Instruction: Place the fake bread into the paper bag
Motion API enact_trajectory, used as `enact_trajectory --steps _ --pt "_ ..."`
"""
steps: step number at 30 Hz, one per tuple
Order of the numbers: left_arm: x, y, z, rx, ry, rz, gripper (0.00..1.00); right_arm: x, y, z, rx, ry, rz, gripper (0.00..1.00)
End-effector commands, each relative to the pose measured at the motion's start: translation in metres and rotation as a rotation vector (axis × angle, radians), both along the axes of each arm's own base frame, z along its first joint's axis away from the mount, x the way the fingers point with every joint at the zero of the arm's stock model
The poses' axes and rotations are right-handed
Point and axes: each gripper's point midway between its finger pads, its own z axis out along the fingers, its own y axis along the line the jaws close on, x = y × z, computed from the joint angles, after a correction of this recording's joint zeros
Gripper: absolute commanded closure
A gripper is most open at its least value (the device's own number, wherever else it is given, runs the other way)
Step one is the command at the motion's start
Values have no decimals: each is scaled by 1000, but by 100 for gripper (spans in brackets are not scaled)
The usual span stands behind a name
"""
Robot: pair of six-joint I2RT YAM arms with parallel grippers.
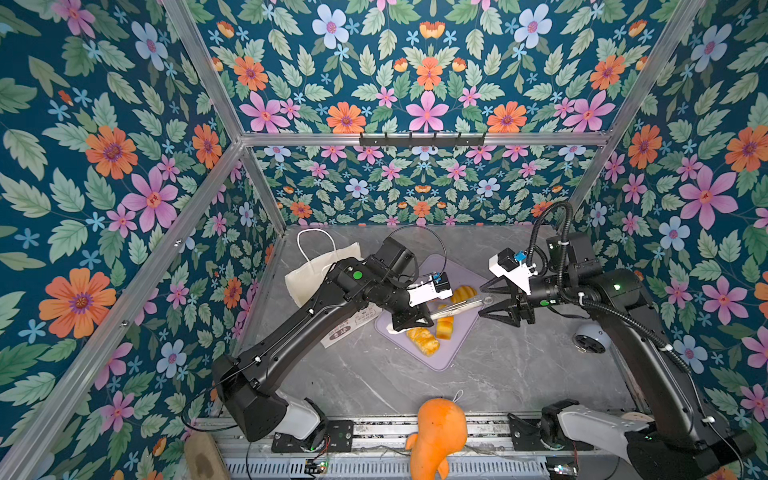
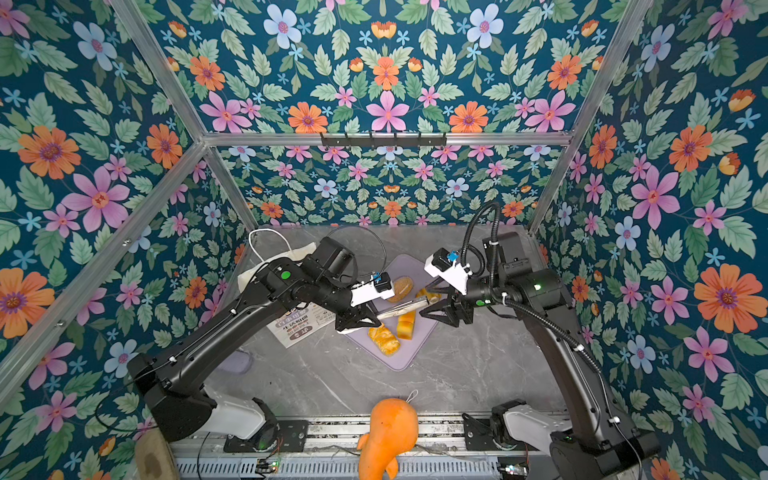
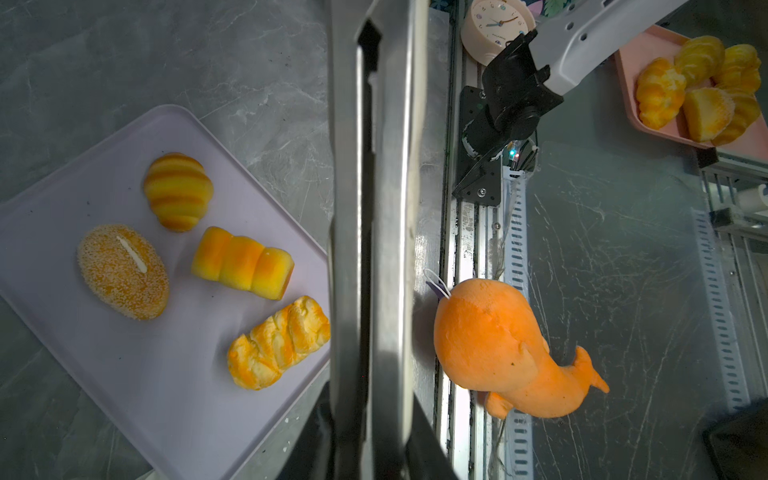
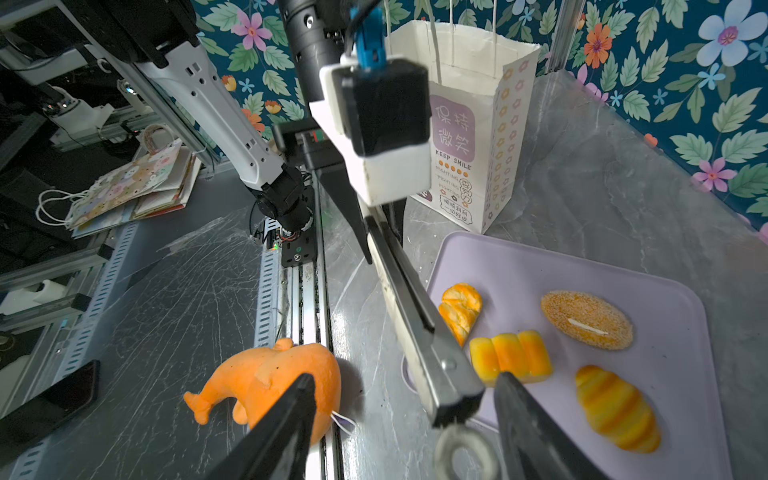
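Note:
Four pieces of fake bread lie on a lilac tray point(image 3: 166, 395): a striped croissant point(image 3: 178, 191), a speckled bun point(image 3: 123, 271), a blocky loaf point(image 3: 243, 262) and a twisted roll point(image 3: 277, 343). The white paper bag point(image 4: 469, 124) stands upright to the left of the tray and is partly hidden by the left arm in a top view point(image 1: 318, 268). My left gripper point(image 1: 409, 322) is shut on metal tongs point(image 1: 455, 309) that reach across the tray. My right gripper point(image 4: 406, 376) is open, with its fingers either side of the tongs' ringed end point(image 4: 453, 399) and not touching it.
An orange plush toy point(image 1: 440, 432) lies on the front rail. A round grey object point(image 1: 590, 338) sits at the right of the table. Outside the cell are a clock point(image 3: 494, 25), a pink tray of more breads point(image 3: 636, 75) and stacked flat bags point(image 4: 133, 187).

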Motion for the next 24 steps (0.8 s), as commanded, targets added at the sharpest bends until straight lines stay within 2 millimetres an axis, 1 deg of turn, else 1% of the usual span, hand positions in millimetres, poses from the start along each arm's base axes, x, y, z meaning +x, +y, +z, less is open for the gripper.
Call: enact_trajectory --steps 1,6,8,11,13,16,18,21,24 --pt "0 -4 0 -6 -45 -25 74 -2 6 1 17 86 54 31" --pt "4 -6 -3 15 -57 -15 75 0 10 -2 1 176 85 32" --pt "6 -9 1 9 -68 -16 75 -3 16 -5 8 195 109 32" --pt "12 -10 7 7 -95 -8 75 -11 24 -18 -16 213 156 32" --pt "12 -10 10 7 -103 -12 75 -14 27 -27 -32 237 170 32" --pt "9 -10 11 12 -96 -27 75 -13 29 -40 -63 270 172 32" --pt "6 -10 12 8 -85 -39 75 -9 30 -47 -94 260 168 34" --pt "2 -11 12 -1 -78 -57 75 -6 33 -47 -94 234 174 34" --pt "3 -10 14 -6 -96 -50 75 -10 37 -46 -86 227 198 34"
